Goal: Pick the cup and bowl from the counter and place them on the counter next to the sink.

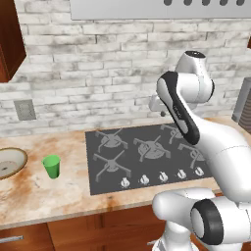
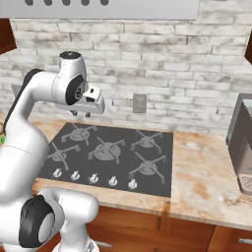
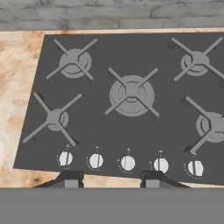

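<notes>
Looming closest in both base views: the white arm's bulky base joints, rising in front of the reddish-brown cabinets (image 1: 98, 228) with a silver handle (image 1: 10, 239) at the lower left. Hovering above the dark grey stovetop (image 3: 127, 105), the gripper (image 2: 81, 113), fingers (image 3: 70, 178) standing apart with bare space between them, gripping nothing. Looking straight down in the hand view onto five burner grates and a row of five white knobs (image 3: 127, 163) along the stovetop's near edge. Sitting on the marbled beige counter (image 1: 49, 196) to the left of the stovetop: the green cup (image 1: 51, 166), upright, apart from the cooktop edge and well away from the gripper. Lying farther left, partly cut by the picture's edge: the bowl (image 1: 11, 162), beige with a speckled inside, near the cup but not touching it. Standing between cup and gripper: only the stovetop's left burners, low and flat. Running behind everything: a whitewashed brick wall (image 1: 88, 68) with an outlet plate (image 1: 25, 110) above the bowl and another outlet (image 2: 140, 103) behind the right half of the cooktop. Standing at the counter's far right: a grey boxy appliance (image 2: 242, 147). Hanging overhead: a grey range hood (image 2: 108, 9).
</notes>
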You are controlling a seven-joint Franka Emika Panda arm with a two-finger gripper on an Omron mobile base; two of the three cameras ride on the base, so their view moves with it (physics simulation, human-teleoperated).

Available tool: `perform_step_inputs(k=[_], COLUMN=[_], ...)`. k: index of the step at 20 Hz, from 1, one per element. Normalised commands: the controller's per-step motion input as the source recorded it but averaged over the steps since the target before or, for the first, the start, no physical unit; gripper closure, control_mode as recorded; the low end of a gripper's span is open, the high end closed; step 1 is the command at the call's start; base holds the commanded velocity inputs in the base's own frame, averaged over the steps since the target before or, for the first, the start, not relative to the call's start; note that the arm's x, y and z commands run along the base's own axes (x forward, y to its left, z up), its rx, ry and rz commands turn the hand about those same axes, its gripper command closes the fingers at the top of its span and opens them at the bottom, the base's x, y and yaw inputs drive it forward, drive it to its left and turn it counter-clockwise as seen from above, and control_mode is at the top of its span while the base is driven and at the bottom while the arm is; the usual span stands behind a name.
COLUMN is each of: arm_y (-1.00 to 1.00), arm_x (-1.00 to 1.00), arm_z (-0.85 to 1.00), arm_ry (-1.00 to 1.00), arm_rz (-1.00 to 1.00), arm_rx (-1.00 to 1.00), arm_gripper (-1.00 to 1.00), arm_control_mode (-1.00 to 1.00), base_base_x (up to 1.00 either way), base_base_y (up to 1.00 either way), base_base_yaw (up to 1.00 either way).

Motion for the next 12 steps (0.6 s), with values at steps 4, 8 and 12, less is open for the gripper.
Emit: perform_step_inputs(k=[4,8,12], arm_y=[0.13,0.14,0.14], arm_x=[0.00,0.00,0.04], arm_z=[0.00,0.00,-0.06], arm_ry=[0.00,0.00,0.00], arm_rz=[0.00,0.02,0.01], arm_rx=[0.00,0.00,0.00], arm_gripper=[-1.00,-1.00,-1.00], arm_control_mode=[-1.00,-1.00,-1.00], base_base_x=[0.00,0.00,0.00], base_base_y=[0.00,0.00,0.00], base_base_yaw=[0.00,0.00,0.00])
